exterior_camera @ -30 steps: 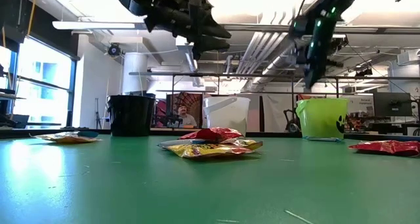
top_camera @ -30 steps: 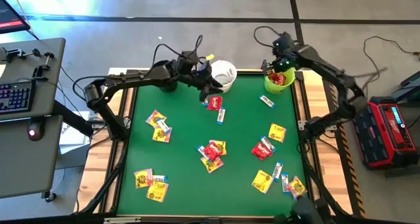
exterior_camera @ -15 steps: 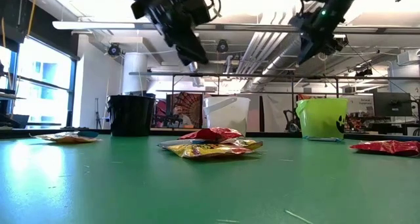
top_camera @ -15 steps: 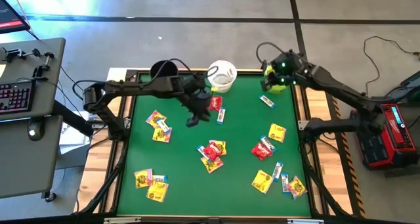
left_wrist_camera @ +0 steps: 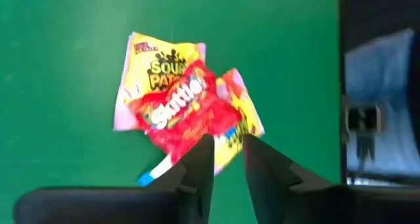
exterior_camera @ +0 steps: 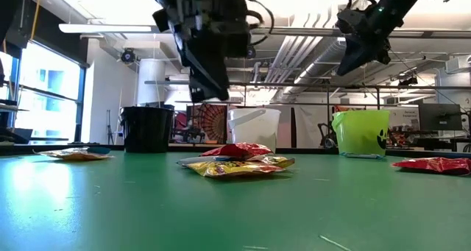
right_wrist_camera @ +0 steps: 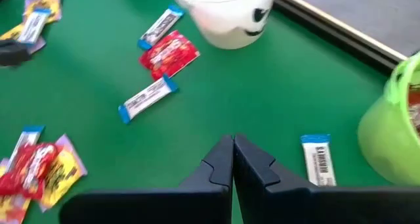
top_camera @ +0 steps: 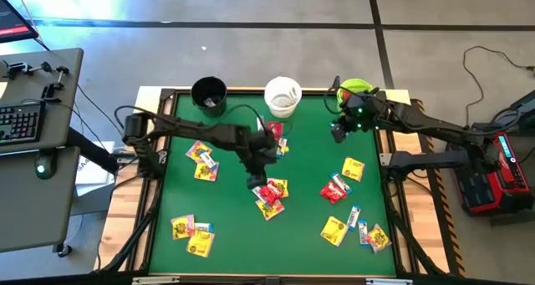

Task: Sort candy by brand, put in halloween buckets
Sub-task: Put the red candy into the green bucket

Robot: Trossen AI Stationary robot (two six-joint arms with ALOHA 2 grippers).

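Candy packets lie scattered flat on the green table (top_camera: pixel 226 210). At the centre a red packet (left_wrist_camera: pixel 184 112) lies on top of yellow ones (left_wrist_camera: pixel 157 69) in a small pile (top_camera: pixel 270 193). My left gripper (left_wrist_camera: pixel 228 159) hangs over that pile's far side (top_camera: pixel 257 180), pointing down at a slant, fingers a little apart and empty. My right gripper (right_wrist_camera: pixel 233 155) is shut and empty, above the table (top_camera: pixel 338 134) just near of the lime green bucket (top_camera: pixel 356 90). The white bucket (top_camera: pixel 282 97) and black bucket (top_camera: pixel 208 93) stand along the far edge.
A red packet (right_wrist_camera: pixel 169 53) and slim white-and-blue ones (right_wrist_camera: pixel 147 99) lie near the white bucket, and another slim one (right_wrist_camera: pixel 318 159) beside the green bucket. More yellow and red packets lie at the left (top_camera: pixel 203 162), near left (top_camera: pixel 192 235) and right (top_camera: pixel 343 180).
My left gripper has swung from beside the white bucket toward the table's centre and come down, tipping to point down over the central pile. My right gripper has drawn back from over the green bucket toward the near edge, staying shut.
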